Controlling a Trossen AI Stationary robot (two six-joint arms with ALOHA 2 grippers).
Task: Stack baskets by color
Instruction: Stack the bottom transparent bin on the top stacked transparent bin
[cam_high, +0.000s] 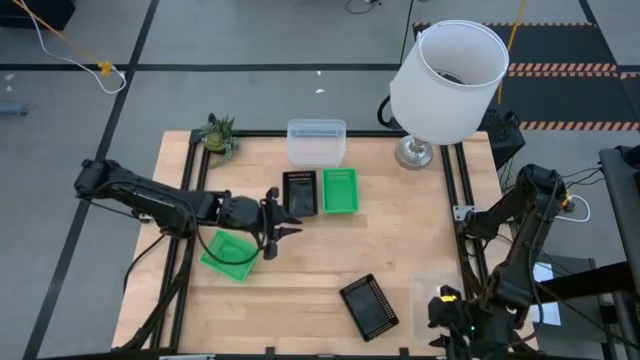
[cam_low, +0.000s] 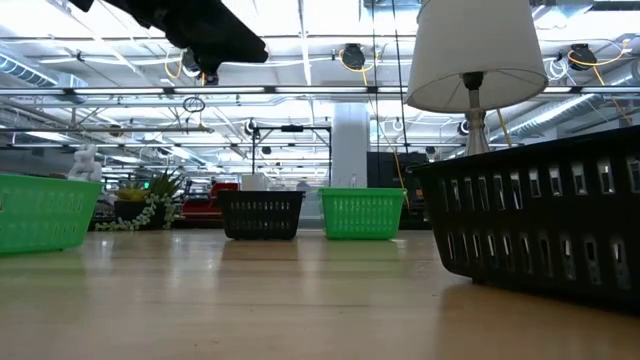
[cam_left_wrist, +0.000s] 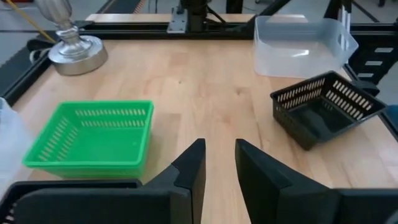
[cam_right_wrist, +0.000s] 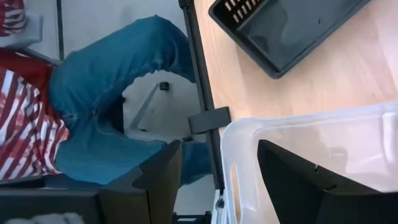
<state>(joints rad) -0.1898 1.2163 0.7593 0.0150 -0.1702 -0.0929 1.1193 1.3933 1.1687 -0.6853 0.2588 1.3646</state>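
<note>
My left gripper (cam_high: 276, 226) hovers open and empty above the table, between a green basket (cam_high: 229, 255) near it and a black basket (cam_high: 300, 192) that stands beside a second green basket (cam_left_wrist: 93, 134). A clear basket (cam_high: 316, 142) stands at the far edge. Another black basket (cam_high: 368, 305) lies near the front. My right gripper (cam_right_wrist: 219, 149) is open at the table's near right corner. Its fingers are still above the end wall of a second clear basket (cam_right_wrist: 311, 134). This basket (cam_left_wrist: 298, 37) rests on the table.
A white lamp (cam_high: 447, 75) with a metal foot (cam_left_wrist: 73, 53) stands at the far right. A small green plant figure (cam_high: 219, 133) sits at the far left corner. A person in jeans (cam_right_wrist: 118, 87) sits just past the table's near edge.
</note>
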